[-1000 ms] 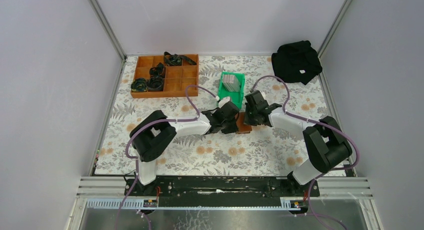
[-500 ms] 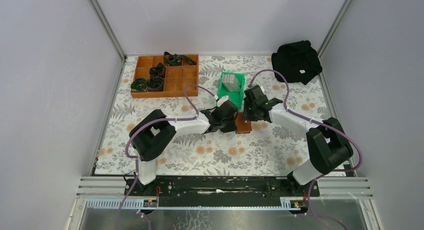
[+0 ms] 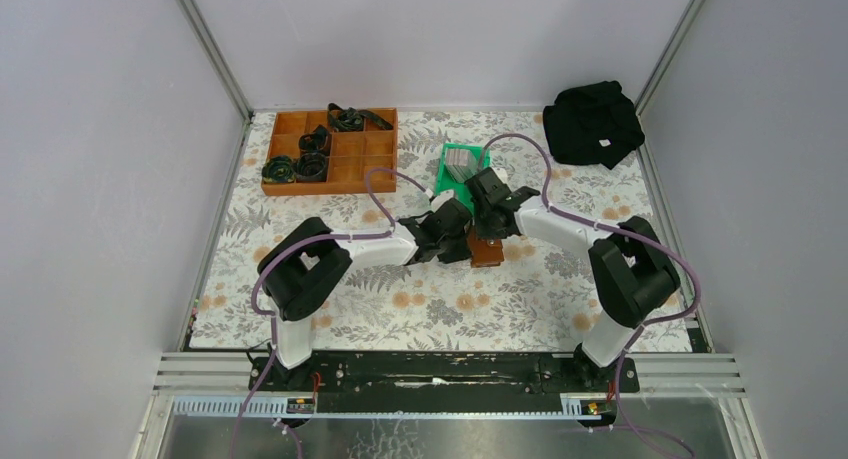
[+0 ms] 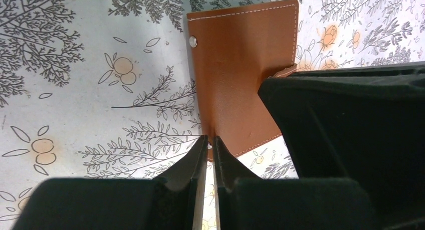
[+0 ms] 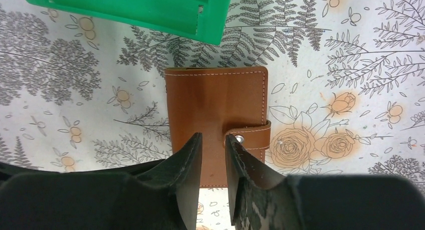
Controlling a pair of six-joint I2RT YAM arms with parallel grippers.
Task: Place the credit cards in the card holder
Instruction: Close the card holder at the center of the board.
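Floral-print table (image 3: 420, 309), grey walls (image 3: 100, 179). Brown leather card holder (image 5: 215, 104) mid-table near green plastic bin (image 5: 150, 12); right jaws parted, left jaws unclear.

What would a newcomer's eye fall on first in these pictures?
The brown card holder at the table's centre, where the left gripper and right gripper meet at it. Next, the bright green bin just behind, holding grey credit cards. A black cloth lies in the far right corner.

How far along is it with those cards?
Barely started. Nothing visibly loaded: the credit cards sit stacked in the green bin. In hand: nothing; the left gripper is shut at an edge of the closed card holder; the right gripper hangs open over it. Left: open it, load every card.
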